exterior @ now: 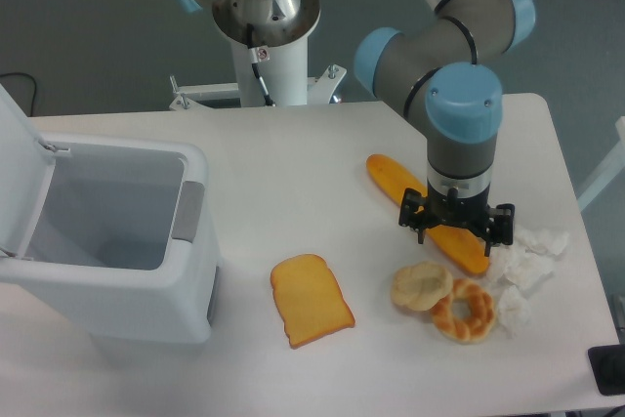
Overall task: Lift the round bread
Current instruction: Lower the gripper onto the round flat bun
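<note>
— So, what do you have closest to you on the table [293,153]?

— Nearest you is the toast [311,300], lying flat. Just to the right of it sits the bun [421,285], pale and lumpy. It rests on the table and touches the ring bread [464,312] on its right side. Nothing is holding the bun.

— Where is your gripper [457,227]?

— Look a bit farther back, above the bun and a little to the right. It hangs over the lower part of the long orange bread [395,183], which lies slanted on the table. Its two fingers are spread apart, with nothing between them. One dark fingertip [422,231] shows on the left and the other on the right. You can't tell from here how high it hangs over the bread.

— What else do you see?

— On the right, just beside the ring bread, you have some crumpled white paper [527,259]. On the left stands a big white bin [107,231] with its lid up. At the far edge of the table you see the arm's white base [266,70].
</note>
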You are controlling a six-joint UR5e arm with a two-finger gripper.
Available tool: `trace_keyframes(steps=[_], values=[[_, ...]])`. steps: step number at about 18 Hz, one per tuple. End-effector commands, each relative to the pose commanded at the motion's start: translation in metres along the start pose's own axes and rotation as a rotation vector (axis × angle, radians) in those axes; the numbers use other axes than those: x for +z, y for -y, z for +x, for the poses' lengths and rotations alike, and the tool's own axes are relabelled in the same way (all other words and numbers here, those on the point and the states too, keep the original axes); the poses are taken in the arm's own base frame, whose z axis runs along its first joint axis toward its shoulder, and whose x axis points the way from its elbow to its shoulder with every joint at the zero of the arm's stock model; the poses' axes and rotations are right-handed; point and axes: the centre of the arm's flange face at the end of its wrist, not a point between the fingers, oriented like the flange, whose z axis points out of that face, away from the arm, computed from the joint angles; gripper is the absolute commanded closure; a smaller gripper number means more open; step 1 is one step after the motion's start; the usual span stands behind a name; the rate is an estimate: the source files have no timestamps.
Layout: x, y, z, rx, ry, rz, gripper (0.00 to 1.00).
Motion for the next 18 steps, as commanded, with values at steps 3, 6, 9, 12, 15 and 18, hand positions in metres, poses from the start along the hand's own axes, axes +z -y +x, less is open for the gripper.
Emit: trace_keyframes(steps=[3,6,9,12,15,18], values=[[0.012,0.0,0.0,-0.005,-0.015,-0.011,0.0],[0.02,0.002,0.0,-0.002,-0.024,-0.014,0.0],[0.021,0.003,-0.001,0.004,-0.025,-0.01,0.0],[0.028,0.006,-0.003,0.003,-0.015,0.012,0.0],[0.034,0.009,-0.005,0.005,-0.02,0.023,0.0],[0.04,0.011,-0.006,0.005,-0.024,0.022,0.0]])
